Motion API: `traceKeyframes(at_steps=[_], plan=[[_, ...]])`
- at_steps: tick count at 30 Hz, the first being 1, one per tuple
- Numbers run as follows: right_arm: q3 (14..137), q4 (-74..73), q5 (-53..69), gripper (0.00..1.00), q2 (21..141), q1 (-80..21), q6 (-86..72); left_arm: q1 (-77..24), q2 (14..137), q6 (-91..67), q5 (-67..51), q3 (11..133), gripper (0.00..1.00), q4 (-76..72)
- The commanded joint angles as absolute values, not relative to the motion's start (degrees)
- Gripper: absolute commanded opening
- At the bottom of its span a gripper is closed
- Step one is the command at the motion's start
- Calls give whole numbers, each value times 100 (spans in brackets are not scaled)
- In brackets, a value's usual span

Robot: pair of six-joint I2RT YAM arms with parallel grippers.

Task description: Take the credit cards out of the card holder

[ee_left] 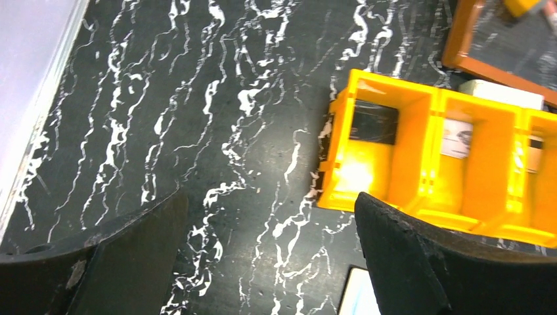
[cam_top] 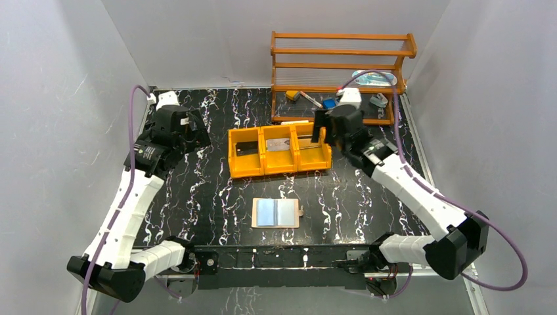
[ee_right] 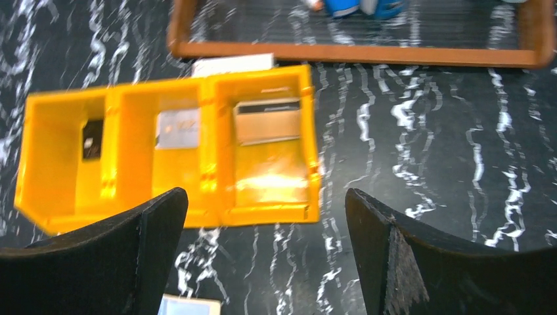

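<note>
Lying open near the front edge of the black marbled bench (cam_top: 217, 197): silvery grey-blue folding card holder (cam_top: 276, 213). Thin rectangular credit cards (cam_top: 281, 144) in the orange plastic tray (cam_top: 246, 172) (one per compartment). Gaping, empty: left claw (ee_left: 269, 200), right claw (ee_right: 263, 197).

The surface (cam_top: 217, 197) is black with white marble veining. The card holder (cam_top: 276, 212) shines silvery blue, tan-edged; at its 12 o'clock, the three-compartment tray (cam_top: 245, 170) is orange-yellow.
</note>
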State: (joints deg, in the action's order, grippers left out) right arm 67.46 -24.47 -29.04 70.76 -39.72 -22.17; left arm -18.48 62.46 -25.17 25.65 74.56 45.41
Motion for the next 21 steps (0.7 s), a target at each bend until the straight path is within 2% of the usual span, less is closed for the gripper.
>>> traceKeyframes(at_steps=[1, 9, 21], plan=[[7124, -2452, -1892, 98, 6768, -3034, -2141, -1811, 6152, -2428, 2080, 7883, 98, 4636], [7783, -2725, -1851, 98, 6484, -2971, -2011, -1811, 5813, -2579, 2801, 8069, 98, 4684], [7360, -2625, -2054, 98, 6106, -2970, -2073, -1811, 5793, -2382, 2955, 8182, 98, 4518]])
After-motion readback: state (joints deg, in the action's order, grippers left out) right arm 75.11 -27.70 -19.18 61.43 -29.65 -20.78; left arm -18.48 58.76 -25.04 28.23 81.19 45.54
